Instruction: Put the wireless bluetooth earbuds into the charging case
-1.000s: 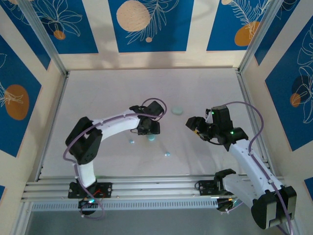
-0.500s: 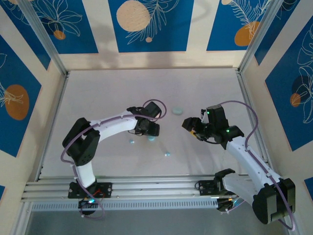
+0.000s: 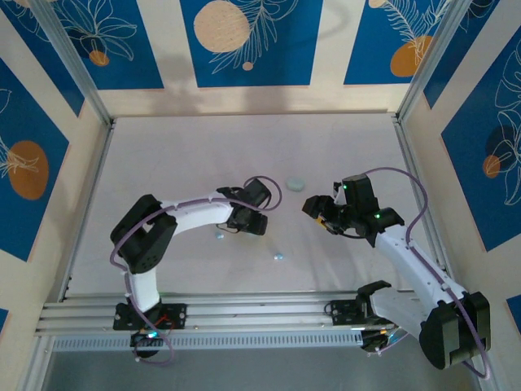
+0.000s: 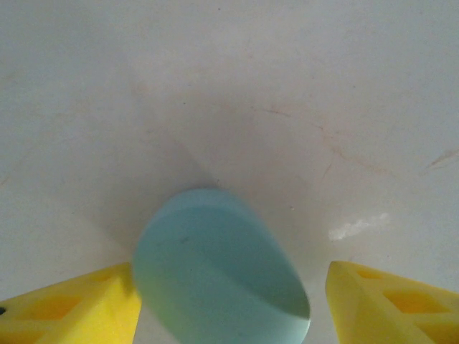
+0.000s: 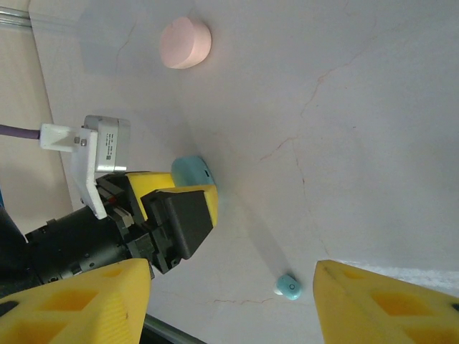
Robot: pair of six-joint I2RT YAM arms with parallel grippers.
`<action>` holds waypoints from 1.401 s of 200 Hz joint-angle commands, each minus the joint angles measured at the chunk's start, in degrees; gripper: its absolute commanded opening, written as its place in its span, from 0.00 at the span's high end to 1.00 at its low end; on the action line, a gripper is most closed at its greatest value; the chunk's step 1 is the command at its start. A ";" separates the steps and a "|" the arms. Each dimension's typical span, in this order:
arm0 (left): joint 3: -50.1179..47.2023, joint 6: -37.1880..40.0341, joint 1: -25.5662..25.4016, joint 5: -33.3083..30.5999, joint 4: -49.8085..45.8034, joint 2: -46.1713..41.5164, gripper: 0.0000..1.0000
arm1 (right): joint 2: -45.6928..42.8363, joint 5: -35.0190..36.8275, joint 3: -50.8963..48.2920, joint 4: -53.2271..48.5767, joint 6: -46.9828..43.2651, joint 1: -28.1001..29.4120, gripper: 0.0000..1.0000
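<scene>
The left fingers (image 4: 391, 301) straddle the blue case (image 4: 215, 276), released, one not touching it, probably to steady it for loading; the right fingers (image 5: 373, 301) hang spread and empty; a blue earbud (image 5: 289, 287) lies loose on the counter (image 3: 187, 147), nearer its near edge.

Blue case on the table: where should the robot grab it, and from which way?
The blue case lies flat on the table, and its smooth top gives nothing to catch. So probably come from straight above and pinch its two long rounded sides. The left tool hangs over it, open, a finger each side.
</scene>
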 commanded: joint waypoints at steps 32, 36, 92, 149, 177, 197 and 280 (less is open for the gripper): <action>-1.04 0.81 -0.86 -2.68 1.00 0.65 0.38 | 0.25 -0.51 -0.13 0.43 0.58 0.26 0.37; -1.05 0.78 -0.86 -2.72 0.93 0.66 0.39 | 0.25 -0.49 -0.14 0.41 0.61 0.26 0.37; -2.55 2.56 -1.17 -2.43 2.20 -0.66 0.41 | 0.37 -0.29 0.18 0.06 0.46 0.26 0.37; -3.03 4.98 -1.21 -8.80 -2.09 -2.76 0.37 | 0.42 -0.20 0.30 -0.07 0.46 0.30 0.37; -3.45 1.96 -1.21 -9.43 -1.68 -3.94 0.37 | 0.42 -0.24 0.33 -0.17 0.46 0.26 0.37; -3.94 -0.05 -1.22 -9.74 -1.42 -5.03 0.41 | 0.38 -0.20 0.33 -0.22 0.37 0.26 0.37; -5.80 -3.49 -0.77 -8.40 2.36 -4.31 0.39 | -0.01 -0.28 0.00 -0.17 0.44 0.26 0.37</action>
